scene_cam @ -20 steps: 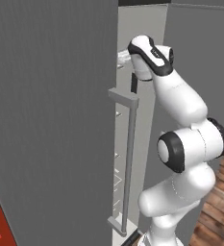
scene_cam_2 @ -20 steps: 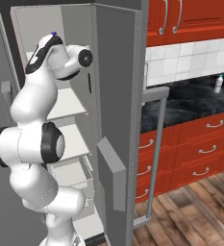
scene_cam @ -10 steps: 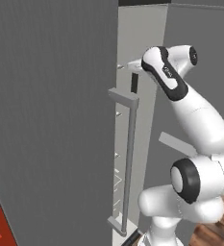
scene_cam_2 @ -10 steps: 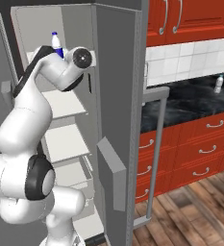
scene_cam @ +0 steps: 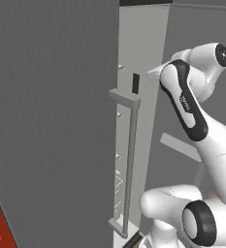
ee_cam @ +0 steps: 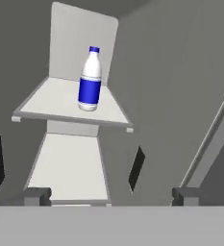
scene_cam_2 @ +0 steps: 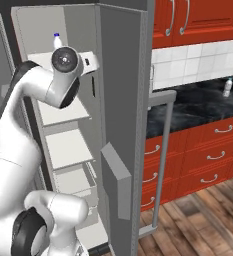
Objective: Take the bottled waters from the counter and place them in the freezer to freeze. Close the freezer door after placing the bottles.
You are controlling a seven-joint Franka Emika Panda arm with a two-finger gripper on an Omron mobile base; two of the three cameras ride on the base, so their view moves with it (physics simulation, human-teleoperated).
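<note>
White bottle [ee_cam: 90, 79] stands upright on freezer's [scene_cam_2: 78, 30] upper shelf [ee_cam: 60, 103], straight ahead of gripper [ee_cam: 68, 163], apart from it; jaws wide, holding nothing. Clear bottle [scene_cam_2: 228, 87] upright on counter [scene_cam_2: 198, 107], well off to robot's right.

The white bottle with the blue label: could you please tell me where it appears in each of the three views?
Left base view: not in it.
Right base view: white bottle, upper left, cap peeking above the arm's joint.
Hand view: upright, upper centre, on the shelf.
Shared landmark: the top freezer shelf beneath it.
</note>
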